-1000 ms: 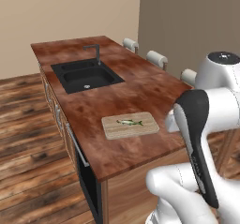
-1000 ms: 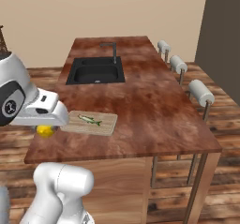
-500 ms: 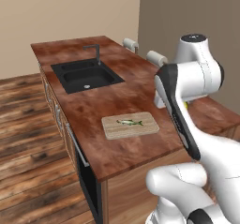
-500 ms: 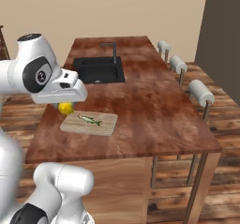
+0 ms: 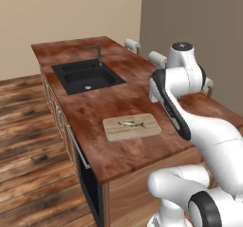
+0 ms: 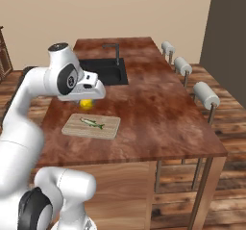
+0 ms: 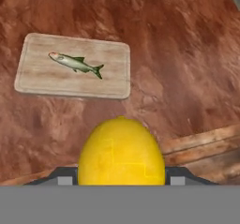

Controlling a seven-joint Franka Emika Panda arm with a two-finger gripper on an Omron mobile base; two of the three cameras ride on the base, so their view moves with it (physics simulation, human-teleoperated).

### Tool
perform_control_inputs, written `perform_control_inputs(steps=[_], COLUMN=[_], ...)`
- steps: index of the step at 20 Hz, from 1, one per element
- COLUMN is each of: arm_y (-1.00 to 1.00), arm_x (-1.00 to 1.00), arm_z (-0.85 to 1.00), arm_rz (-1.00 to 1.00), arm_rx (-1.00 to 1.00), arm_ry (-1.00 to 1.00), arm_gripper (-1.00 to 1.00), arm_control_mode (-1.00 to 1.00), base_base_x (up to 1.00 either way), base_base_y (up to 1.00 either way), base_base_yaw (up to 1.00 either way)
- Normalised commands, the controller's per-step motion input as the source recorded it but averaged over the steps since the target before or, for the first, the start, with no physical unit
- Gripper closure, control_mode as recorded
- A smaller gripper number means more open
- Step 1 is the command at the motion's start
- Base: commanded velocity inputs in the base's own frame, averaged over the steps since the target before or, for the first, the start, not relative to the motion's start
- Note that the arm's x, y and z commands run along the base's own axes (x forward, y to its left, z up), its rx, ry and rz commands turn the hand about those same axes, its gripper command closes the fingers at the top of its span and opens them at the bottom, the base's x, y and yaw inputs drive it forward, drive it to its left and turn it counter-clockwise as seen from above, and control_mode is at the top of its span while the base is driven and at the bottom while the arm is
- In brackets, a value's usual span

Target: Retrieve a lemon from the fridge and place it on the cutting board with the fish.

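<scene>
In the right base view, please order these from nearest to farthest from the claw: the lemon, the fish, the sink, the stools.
1. Lemon, held in the claw.
2. Fish, on the cutting board just below the claw.
3. Sink, behind the claw on the counter.
4. Stools, along the counter's far right side.

A reddish-brown wooden countertop (image 5: 142,93) runs away from the camera, with a black sink (image 5: 88,76) and its dark faucet (image 5: 96,52) set into the far half. Nearer the front edge lies the cutting board (image 5: 132,127), flat on the wood, with the fish (image 5: 131,124) resting lengthwise on it. The white arm (image 5: 182,79) rises to the board's right. 2 stool backs (image 5: 144,51) show past the counter's far side.
</scene>
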Motion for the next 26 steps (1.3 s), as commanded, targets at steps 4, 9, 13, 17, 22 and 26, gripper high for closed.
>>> perform_control_inputs(steps=[4, 9, 13, 17, 22, 26], arm_y=[0.01, 0.0, 0.0, 0.0, -0.07, -0.02], arm_x=[0.86, 0.78, 0.6, 0.47, 0.49, 0.37], arm_z=[-0.42, -0.33, -0.23, -0.16, -0.15, -0.29], arm_rz=[-0.03, -0.33, -0.47, -0.35, -0.22, -0.1], arm_rx=[0.0, 0.0, 0.04, 0.18, 0.24, 0.12], arm_ry=[-0.05, 0.07, 0.15, 0.06, 0.12, 0.01], arm_gripper=[1.0, 1.0, 1.0, 1.0, 1.0, 1.0], arm_control_mode=[-1.0, -1.0, -1.0, -1.0, -1.0, -1.0], base_base_x=[0.0, 0.0, 0.0, 0.0, 0.0, 0.0], base_base_y=[0.0, 0.0, 0.0, 0.0, 0.0, 0.0], base_base_yaw=[0.0, 0.0, 0.0, 0.0, 0.0, 0.0])
